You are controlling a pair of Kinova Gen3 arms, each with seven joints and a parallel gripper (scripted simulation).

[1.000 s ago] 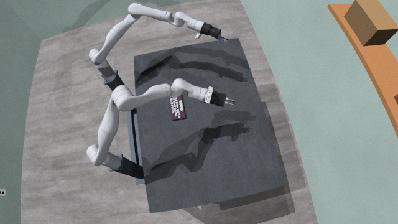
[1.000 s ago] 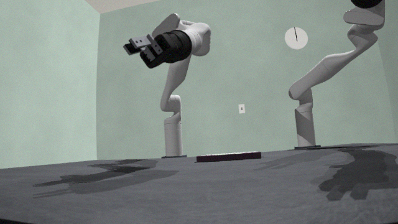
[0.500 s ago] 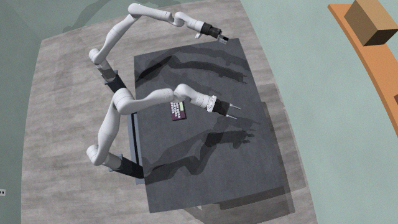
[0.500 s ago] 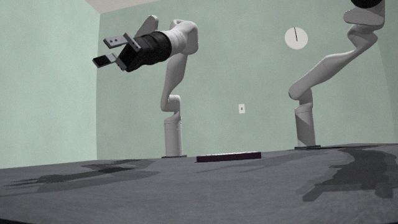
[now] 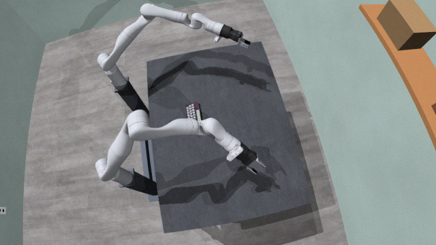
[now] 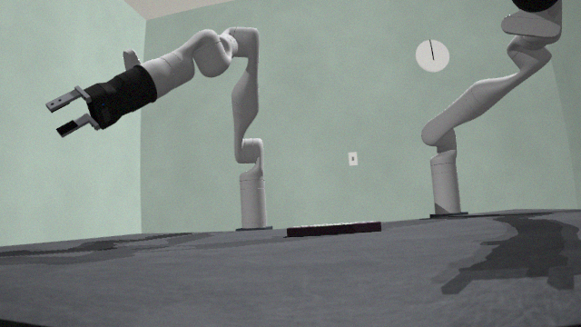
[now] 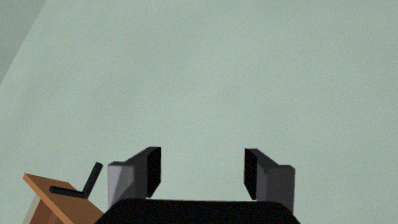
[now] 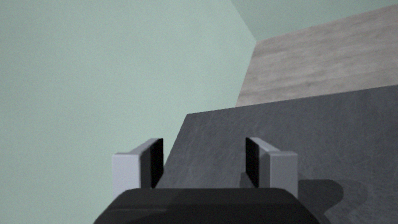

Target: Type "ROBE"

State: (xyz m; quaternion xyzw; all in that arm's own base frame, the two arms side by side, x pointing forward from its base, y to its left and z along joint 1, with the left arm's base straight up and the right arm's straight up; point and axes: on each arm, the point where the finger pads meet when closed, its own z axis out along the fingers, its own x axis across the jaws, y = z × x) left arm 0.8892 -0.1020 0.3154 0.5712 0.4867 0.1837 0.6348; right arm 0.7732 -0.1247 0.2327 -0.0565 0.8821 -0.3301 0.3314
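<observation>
Dark grey, rectangular tabletop (image 5: 235,105) (image 6: 227,282) (image 8: 220,130) bears a maroon keyboard with pale keys (image 5: 191,111) (image 6: 334,229), partly hidden under the right arm from above; its lettering is too small to read. Well apart from it, the black-and-silver right gripper (image 5: 260,170) (image 6: 55,121) (image 8: 204,155) and matching left gripper (image 5: 244,43) (image 6: 535,4) (image 7: 202,165) are spread wide, released.

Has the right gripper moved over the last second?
Yes. In the top view, the right gripper has swung toward the picture's bottom, farther from the keyboard.
</observation>
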